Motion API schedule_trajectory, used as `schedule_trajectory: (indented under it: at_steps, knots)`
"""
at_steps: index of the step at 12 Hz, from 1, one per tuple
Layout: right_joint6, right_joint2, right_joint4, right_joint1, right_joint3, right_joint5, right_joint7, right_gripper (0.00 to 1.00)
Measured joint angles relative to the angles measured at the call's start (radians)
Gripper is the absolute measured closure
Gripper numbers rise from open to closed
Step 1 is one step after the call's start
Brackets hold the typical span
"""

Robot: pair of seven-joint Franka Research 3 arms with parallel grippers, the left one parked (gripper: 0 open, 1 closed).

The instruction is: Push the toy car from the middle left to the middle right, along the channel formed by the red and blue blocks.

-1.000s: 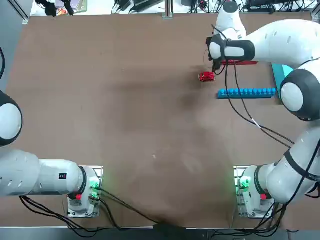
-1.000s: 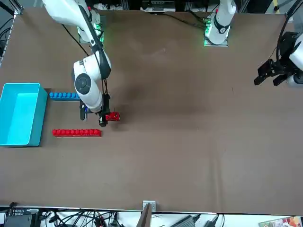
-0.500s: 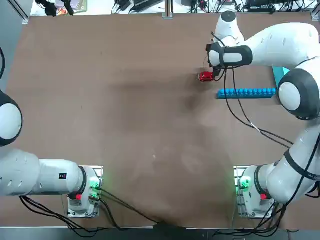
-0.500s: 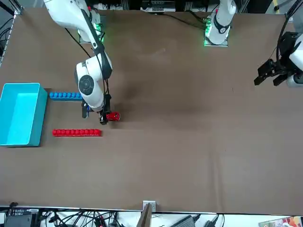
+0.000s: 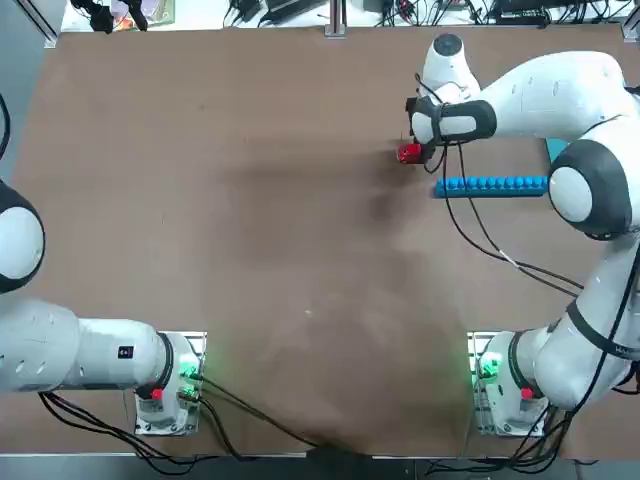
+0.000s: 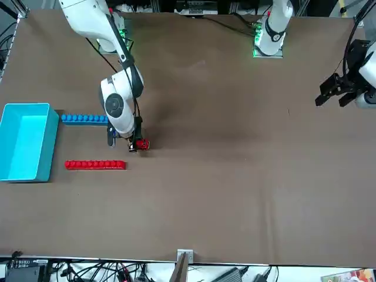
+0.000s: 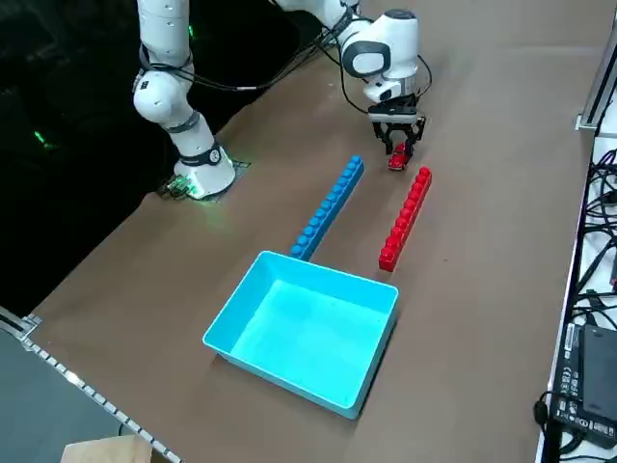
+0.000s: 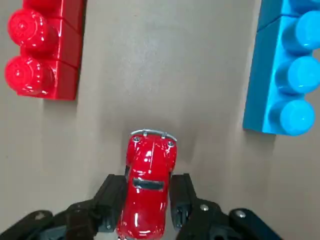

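Moved leftward is my right gripper [image 8: 148,184], now closing with the toy car [image 8: 145,212] between its fingers, car just outside the channel of red row [image 6: 95,165] and blue row [image 6: 84,119]

glossy red car [image 8: 148,190], shiny plastic bricks [image 8: 282,75], smooth matt tabletop [image 8: 160,60]

The brown desk [image 6: 223,205] bears a red block row [image 6: 95,165]; a blue row [image 6: 85,120] lies roughly parallel; a light-blue tray [image 6: 26,141] sits near both.
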Motion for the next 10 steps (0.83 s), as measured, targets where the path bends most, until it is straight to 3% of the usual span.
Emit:
schedule_trajectory:
  at_steps: [1,6,8,10]
  knots:
    - [0.006,0.002,0.0,0.002,-0.001,-0.003,0.005,0.47]
    - [0.026,0.012,0.0,0.005,-0.001,-0.005,0.033,0.48]
    - [0.029,0.007,0.001,0.015,-0.001,-0.005,0.047,0.56]
    - [0.03,0.009,0.005,0.022,-0.001,-0.005,0.06,0.56]
